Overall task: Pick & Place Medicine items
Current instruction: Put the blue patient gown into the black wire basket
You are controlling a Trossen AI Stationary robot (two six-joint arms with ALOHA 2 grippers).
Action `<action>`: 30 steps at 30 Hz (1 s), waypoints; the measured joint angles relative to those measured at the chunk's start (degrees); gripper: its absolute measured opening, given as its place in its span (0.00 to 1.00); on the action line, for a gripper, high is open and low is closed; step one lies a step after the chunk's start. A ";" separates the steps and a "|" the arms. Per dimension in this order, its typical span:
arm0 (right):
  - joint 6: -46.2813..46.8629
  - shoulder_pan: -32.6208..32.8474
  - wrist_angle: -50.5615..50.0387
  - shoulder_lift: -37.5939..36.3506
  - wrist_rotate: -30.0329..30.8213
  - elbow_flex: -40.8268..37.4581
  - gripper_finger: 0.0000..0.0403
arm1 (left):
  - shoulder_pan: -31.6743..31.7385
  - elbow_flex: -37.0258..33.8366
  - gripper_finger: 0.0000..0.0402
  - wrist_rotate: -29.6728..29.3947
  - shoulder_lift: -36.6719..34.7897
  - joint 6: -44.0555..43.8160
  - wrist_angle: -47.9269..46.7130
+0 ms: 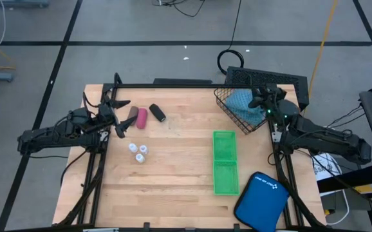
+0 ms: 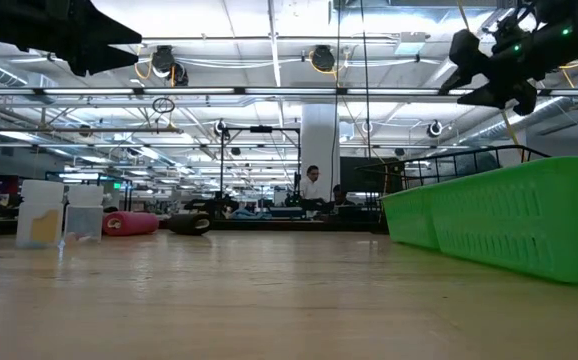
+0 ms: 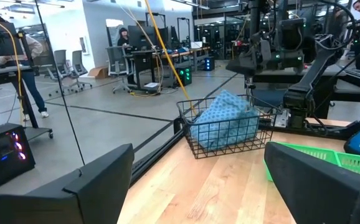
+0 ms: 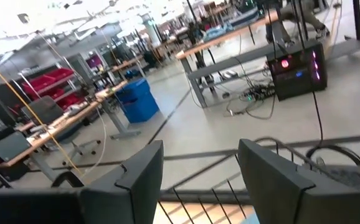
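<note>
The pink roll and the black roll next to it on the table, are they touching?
Apart. In the high view a strip of bare wood shows between the pink roll and the black roll, which lies angled beside it.

I work in a large open robotics lab or industrial workshop, with my wooden tabletop [image 1: 173, 174] standing on a grey concrete floor [image 1: 141, 22] marked with dark lines and strewn with cables. Around me stretch long rows of workbenches [image 4: 230, 46], office chairs [image 3: 114, 62], red storage bins [image 4: 43, 81], a blue bin [image 4: 136, 99] and a computer tower lit with coloured lights [image 4: 298, 74]. Overhead runs a high ceiling with strip lights and exposed ducts [image 2: 269, 60], and people [image 2: 312, 185] sit or stand at distant workstations.
</note>
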 joint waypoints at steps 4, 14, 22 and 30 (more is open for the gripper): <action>-3.26 -0.02 3.96 1.05 -3.34 0.33 0.49 | 0.00 0.00 0.92 0.00 0.01 0.00 0.00; -11.35 -0.60 -21.18 19.30 -9.30 25.10 0.29 | 0.00 0.00 0.95 0.00 -0.01 -0.93 1.29; -0.33 -5.60 -59.95 37.14 -7.36 39.39 0.02 | -0.02 0.00 0.92 0.00 0.01 -2.21 1.36; 5.19 -7.58 -63.31 44.82 -14.45 34.71 0.01 | -0.01 0.00 0.95 0.01 -0.01 -2.34 1.32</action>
